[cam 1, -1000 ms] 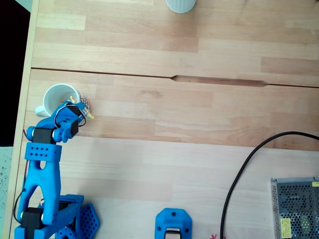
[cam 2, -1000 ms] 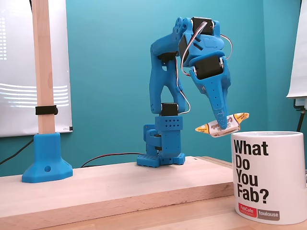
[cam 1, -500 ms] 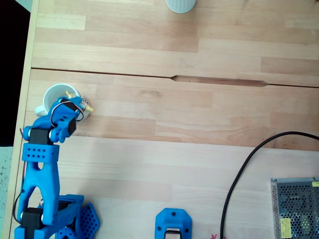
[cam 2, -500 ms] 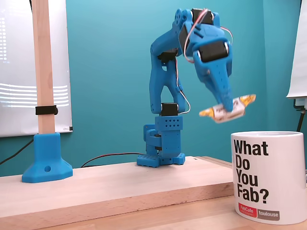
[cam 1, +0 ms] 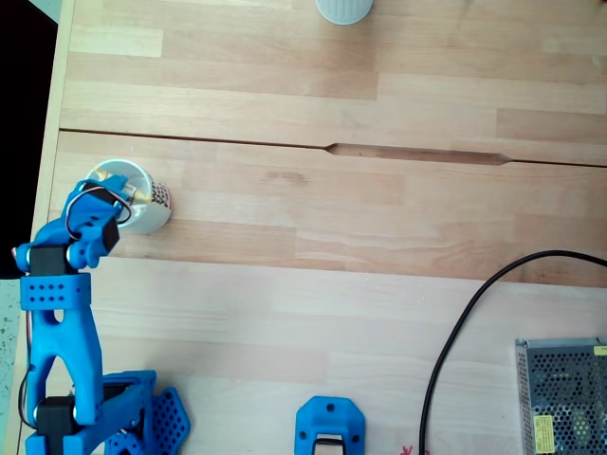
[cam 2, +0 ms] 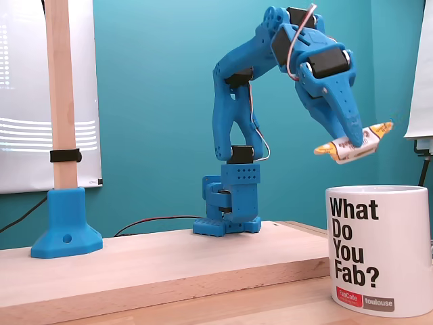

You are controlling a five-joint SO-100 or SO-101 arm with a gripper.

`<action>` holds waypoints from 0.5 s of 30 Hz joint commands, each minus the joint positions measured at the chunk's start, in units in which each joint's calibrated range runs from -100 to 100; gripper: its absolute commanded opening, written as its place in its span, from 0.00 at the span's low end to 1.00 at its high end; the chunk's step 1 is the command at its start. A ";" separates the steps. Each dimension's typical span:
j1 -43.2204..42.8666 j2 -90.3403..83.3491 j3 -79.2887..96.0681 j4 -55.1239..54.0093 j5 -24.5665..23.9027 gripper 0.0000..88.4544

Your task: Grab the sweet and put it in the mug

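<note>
Top-down fixed view, mug: the mug stands near the left edge of the wooden table, its white wall with black lettering showing on the right side.
Top-down fixed view, gripper: the blue gripper reaches over the mug's opening from the lower left.
Top-down fixed view, sweet: the sweet appears as a small pale shape with a yellow end, over the inside of the mug.
Top-down fixed view, other things: a plain white cup at the top edge, a black cable and a metal mesh box at lower right.
Side fixed view, gripper: the gripper has its jaws closed narrowly on the sweet, high above the table.
Side fixed view, sweet: white wrapper, yellow twisted ends sticking out both sides, tilted up to the right, clear of the lettered mug below.
Risk: the sweet is pinched near the fingertips only, so it may slip early.
Risk, release: dropped from this height it could hit the rim and bounce out.
</note>
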 commanded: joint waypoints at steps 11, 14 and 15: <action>-0.49 -2.38 0.97 -0.42 0.34 0.04; -0.49 -2.38 0.97 -0.42 0.49 0.04; -0.49 -2.38 0.97 -0.42 0.49 0.04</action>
